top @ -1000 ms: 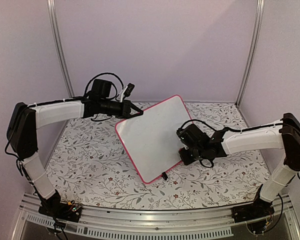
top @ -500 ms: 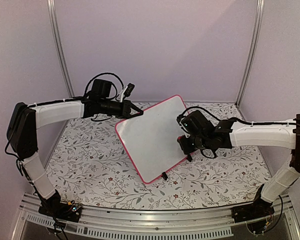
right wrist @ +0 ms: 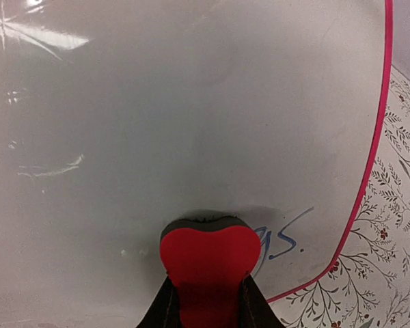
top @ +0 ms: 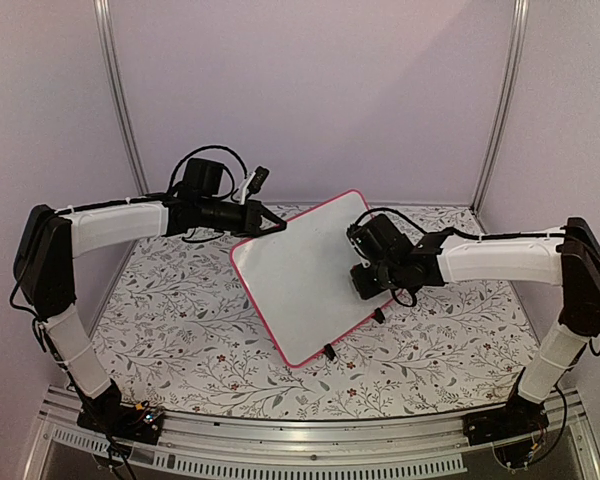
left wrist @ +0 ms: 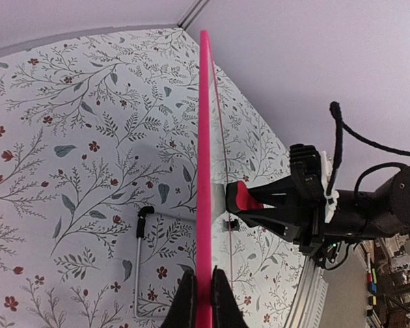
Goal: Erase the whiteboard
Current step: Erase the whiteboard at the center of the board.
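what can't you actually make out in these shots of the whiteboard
- Right wrist view: the red eraser covers the start of the handwriting; only its tail shows.
- Top view: writing on the whiteboard is too small, or under the right arm.
- Left wrist view: the board stands edge-on, face unseen; the left fingers are cut off by the bottom edge.

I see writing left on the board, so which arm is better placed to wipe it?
Right. The right gripper holds the eraser against the whiteboard, just beside the writing. The left gripper is clamped on the board's edge, holding it tilted.
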Robot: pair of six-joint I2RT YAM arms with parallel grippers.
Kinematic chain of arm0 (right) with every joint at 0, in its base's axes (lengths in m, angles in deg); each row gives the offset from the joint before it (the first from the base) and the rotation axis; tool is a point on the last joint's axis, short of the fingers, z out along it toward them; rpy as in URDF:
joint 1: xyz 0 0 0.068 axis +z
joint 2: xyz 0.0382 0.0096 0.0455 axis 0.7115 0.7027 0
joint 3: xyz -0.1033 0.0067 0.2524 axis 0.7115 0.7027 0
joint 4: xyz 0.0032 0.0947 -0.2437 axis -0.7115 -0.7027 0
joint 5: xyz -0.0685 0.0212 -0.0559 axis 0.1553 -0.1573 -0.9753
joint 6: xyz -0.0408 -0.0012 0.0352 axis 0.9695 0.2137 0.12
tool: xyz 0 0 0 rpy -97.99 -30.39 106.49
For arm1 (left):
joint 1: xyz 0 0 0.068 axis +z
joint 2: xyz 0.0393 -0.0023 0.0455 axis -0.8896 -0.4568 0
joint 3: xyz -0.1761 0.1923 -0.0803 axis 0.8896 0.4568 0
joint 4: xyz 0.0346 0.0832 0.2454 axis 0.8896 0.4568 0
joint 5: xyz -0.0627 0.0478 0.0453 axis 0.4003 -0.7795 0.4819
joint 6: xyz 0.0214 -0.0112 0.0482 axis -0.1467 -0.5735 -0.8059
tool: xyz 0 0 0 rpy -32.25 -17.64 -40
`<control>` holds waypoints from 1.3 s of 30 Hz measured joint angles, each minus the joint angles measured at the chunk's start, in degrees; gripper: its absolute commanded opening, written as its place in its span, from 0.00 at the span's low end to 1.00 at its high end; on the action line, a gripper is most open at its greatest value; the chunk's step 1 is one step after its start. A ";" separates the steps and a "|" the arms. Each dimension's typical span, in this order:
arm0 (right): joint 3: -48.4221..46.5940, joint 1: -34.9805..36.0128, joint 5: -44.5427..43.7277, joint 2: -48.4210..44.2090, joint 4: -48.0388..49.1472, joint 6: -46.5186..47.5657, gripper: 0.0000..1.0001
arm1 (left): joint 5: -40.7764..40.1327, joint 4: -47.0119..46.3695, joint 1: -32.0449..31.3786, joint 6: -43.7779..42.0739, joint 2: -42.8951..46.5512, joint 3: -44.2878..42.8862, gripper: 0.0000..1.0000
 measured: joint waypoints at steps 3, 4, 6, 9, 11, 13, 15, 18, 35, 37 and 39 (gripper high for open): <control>0.39 0.00 0.00 -0.09 0.39 -0.02 0.00 | 0.00 0.00 0.00 -0.02 0.00 0.00 0.00; 0.68 0.00 0.00 -0.13 0.79 -0.02 0.00 | 0.00 0.00 0.00 0.00 0.00 0.00 0.00; 1.73 0.00 0.02 -0.46 1.84 -0.09 0.00 | -0.02 0.00 0.00 0.00 0.00 0.00 0.00; 3.82 0.00 0.04 -1.07 2.49 -0.46 0.00 | -0.02 0.00 0.00 0.00 0.00 0.00 0.00; 5.18 0.00 0.04 -1.40 2.75 -0.76 0.00 | -0.02 0.00 0.00 0.02 0.00 0.00 0.00; 6.71 0.00 0.04 -1.79 3.10 -1.11 0.00 | -0.02 0.00 0.00 0.02 0.00 0.00 0.00; 8.15 0.00 0.04 -2.14 3.23 -1.42 0.00 | -0.02 0.00 0.00 0.02 0.00 0.00 0.00; 9.92 0.00 0.04 -2.49 3.37 -2.03 0.00 | -0.04 0.00 0.00 0.07 0.00 0.00 0.00; 7.45 -0.92 1.36 -7.96 0.83 -1.64 0.00 | 0.17 -0.04 0.00 -0.04 0.00 0.00 0.00; 5.99 -1.57 1.53 -7.98 0.98 -1.20 0.00 | 0.20 -0.04 0.00 -0.04 0.00 0.00 0.00; 4.13 -2.89 2.14 -7.96 1.46 -0.74 0.00 | 0.20 -0.04 0.00 -0.04 0.00 0.00 0.00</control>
